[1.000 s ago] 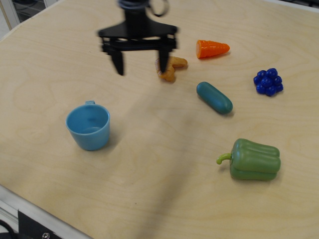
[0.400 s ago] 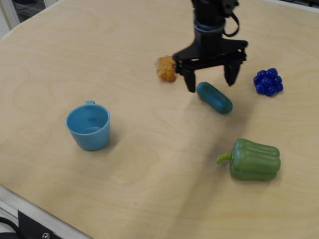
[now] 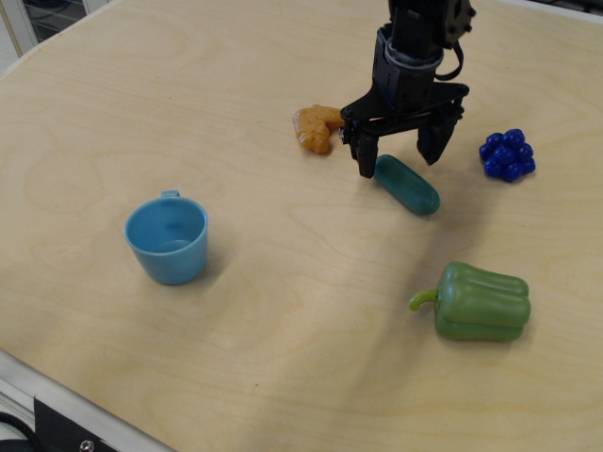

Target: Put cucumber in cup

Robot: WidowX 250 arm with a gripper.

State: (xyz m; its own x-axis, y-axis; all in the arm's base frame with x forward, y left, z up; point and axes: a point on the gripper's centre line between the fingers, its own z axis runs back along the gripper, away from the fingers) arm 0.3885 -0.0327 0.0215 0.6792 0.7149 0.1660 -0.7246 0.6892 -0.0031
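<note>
Pale wooden worktop (image 3: pixel 283 311) without writing; my end effector (image 3: pixel 396 162), fingers apart, straddles the cucumber's (image 3: pixel 406 185) upper end, cup (image 3: pixel 168 240) well apart.

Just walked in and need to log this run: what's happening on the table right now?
A single robot arm has its open end effector poised over the upper end of the cucumber, fingers either side, not yet gripping. The cucumber lies on the table. The light blue cup stands empty off to the left. A green pepper sits nearby, untouched.
</note>
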